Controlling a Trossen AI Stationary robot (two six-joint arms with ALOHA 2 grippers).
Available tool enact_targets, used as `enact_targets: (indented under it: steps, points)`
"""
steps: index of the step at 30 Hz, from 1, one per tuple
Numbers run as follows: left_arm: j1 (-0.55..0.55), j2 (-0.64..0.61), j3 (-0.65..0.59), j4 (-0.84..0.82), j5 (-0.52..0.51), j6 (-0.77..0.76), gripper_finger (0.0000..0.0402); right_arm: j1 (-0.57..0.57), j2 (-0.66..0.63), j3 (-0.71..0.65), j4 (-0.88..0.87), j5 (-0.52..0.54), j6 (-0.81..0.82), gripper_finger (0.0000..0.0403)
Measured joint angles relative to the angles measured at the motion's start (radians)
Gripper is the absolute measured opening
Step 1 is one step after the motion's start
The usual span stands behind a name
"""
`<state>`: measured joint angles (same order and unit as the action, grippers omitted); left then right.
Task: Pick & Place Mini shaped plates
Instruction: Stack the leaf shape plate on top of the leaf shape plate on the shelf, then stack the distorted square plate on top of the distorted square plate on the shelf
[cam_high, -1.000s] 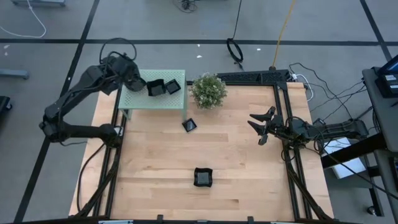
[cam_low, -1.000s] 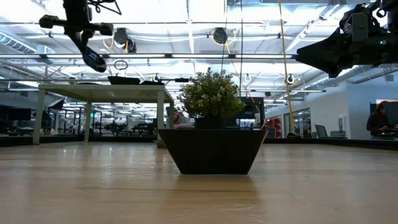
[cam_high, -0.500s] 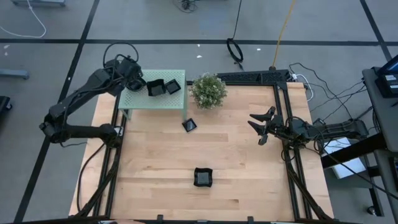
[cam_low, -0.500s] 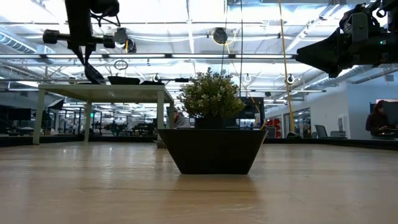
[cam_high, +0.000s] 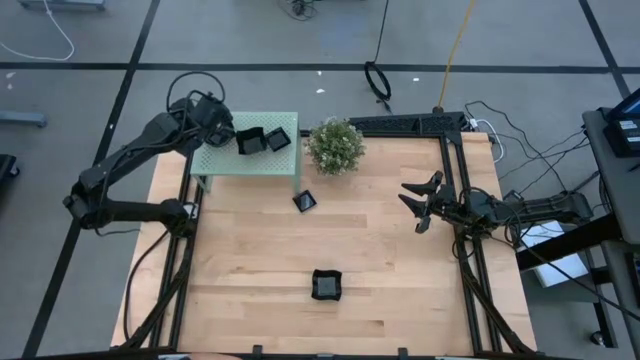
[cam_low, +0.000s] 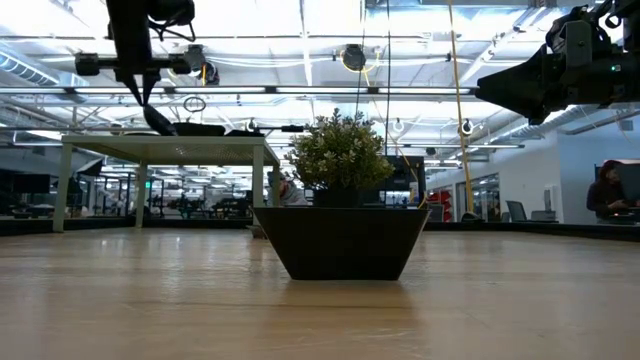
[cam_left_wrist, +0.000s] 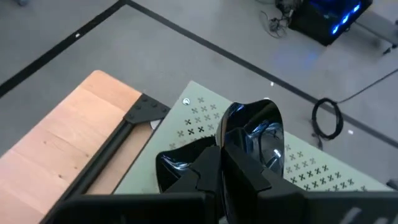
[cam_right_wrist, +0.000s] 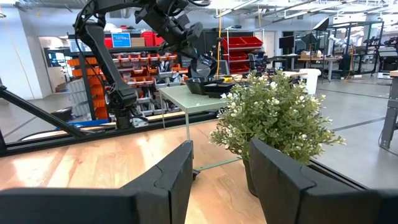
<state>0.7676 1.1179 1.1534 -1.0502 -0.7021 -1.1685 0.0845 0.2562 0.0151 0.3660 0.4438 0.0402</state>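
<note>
A small green table stands at the far left of the wooden table. On its perforated top sit two black mini plates. Beside them is a third glossy black plate, on which my left gripper is shut, low over the green top. Two more black plates lie flat on the wood, one below the green table's corner and one near the front edge. My right gripper hovers open at the table's right side, touching nothing. My left gripper pinches the near rim of the glossy plate between its two fingers. It comes slanting down from the table's left. The plate tilts up beyond the fingertips. Whether its underside rests on the green top, I cannot tell.
A leafy potted plant in a dark pot stands right of the green table. A black frame runs along the far right corner and the right edge. Bare wood lies between the plates and my right gripper.
My left gripper has sunk toward the green table's top and rolled about its own axis, staying shut. In the low view its tip has dropped from well above the table top to the level of the plates there.
</note>
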Motion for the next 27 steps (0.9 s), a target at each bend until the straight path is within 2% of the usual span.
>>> enact_targets:
  steps: [9,12,22,27]
  points:
    - [-0.035,0.0,0.0,-0.039,-0.04,-0.071,0.0022,0.0,0.0,0.0,0.0,0.0,0.0,0.0144]
    - [-0.037,0.0,0.0,-0.046,-0.04,-0.071,0.0036,0.0,0.0,0.0,0.0,0.0,0.0,0.0144]
    - [-0.048,0.0,-0.001,-0.018,-0.004,0.003,0.017,0.0,0.0,0.0,0.0,0.0,0.0,0.0144]
    - [-0.078,-0.001,-0.001,0.098,0.026,0.087,0.0208,0.0,0.0,0.0,0.0,0.0,0.0,0.0144]
